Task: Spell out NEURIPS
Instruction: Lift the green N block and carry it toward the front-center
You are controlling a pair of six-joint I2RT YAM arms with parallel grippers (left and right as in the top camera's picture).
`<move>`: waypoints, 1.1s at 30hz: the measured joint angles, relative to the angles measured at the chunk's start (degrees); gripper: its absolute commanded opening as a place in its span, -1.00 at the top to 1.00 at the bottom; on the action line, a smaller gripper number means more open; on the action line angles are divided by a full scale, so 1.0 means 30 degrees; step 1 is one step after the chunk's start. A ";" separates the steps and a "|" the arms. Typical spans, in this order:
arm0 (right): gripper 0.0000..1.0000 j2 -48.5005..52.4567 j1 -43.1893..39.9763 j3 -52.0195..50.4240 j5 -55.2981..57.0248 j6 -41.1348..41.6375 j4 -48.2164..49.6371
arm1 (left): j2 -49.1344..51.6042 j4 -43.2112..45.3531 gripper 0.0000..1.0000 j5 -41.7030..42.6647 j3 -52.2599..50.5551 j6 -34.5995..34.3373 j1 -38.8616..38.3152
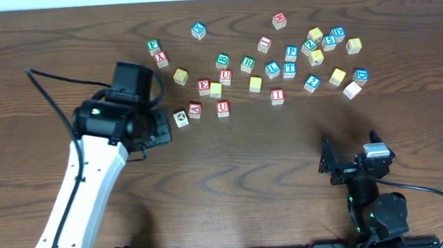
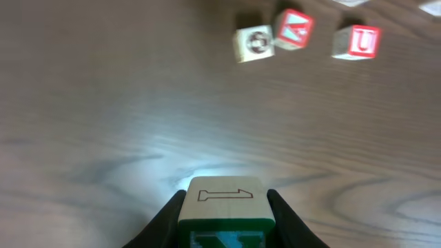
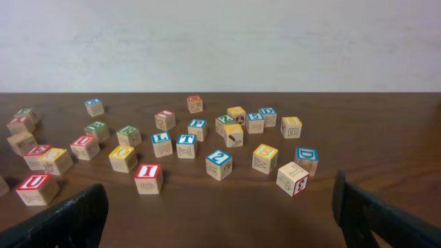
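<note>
Over the table (image 2: 103, 124), with left gripper (image 2: 226, 213) clamping the cube (image 2: 226, 196), right gripper (image 3: 220, 213) open: lower level, release gently.

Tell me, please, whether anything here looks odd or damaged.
Nothing stands out: the letter cubes lie scattered flat on the table, none stacked or damaged, and the left gripper holds one green-edged cube.

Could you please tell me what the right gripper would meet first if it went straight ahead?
Most likely the blue Z cube, almost centred ahead of the right gripper; only bare table lies before it, though depth is hard to judge.
</note>
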 measured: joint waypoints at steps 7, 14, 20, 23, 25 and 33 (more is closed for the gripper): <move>-0.99 0.0000 0.0000 0.0000 0.0000 0.0000 0.0000 | 0.0401 0.2535 0.63 0.0568 -0.1792 0.0000 -0.1814; -0.99 0.0000 0.0000 0.0000 -0.0007 0.0000 0.0000 | 0.1923 0.4277 0.63 0.0641 -0.2674 -0.0073 -0.3286; -0.99 0.0000 0.0000 0.0000 -0.0007 0.0000 0.0000 | 0.4306 0.5333 0.63 0.0641 -0.2739 -0.0437 -0.3847; -0.99 0.0000 0.0000 0.0000 -0.0007 0.0000 0.0000 | 0.5515 0.5741 0.63 0.0641 -0.2739 -0.0495 -0.3949; -0.99 0.0000 0.0000 0.0000 -0.0007 0.0000 0.0000 | 0.6353 0.5931 0.63 0.0641 -0.2747 -0.0525 -0.3963; -0.99 0.0000 0.0000 0.0000 -0.0007 0.0000 0.0000 | 0.8473 0.6703 0.63 0.0641 -0.2812 -0.0576 -0.3963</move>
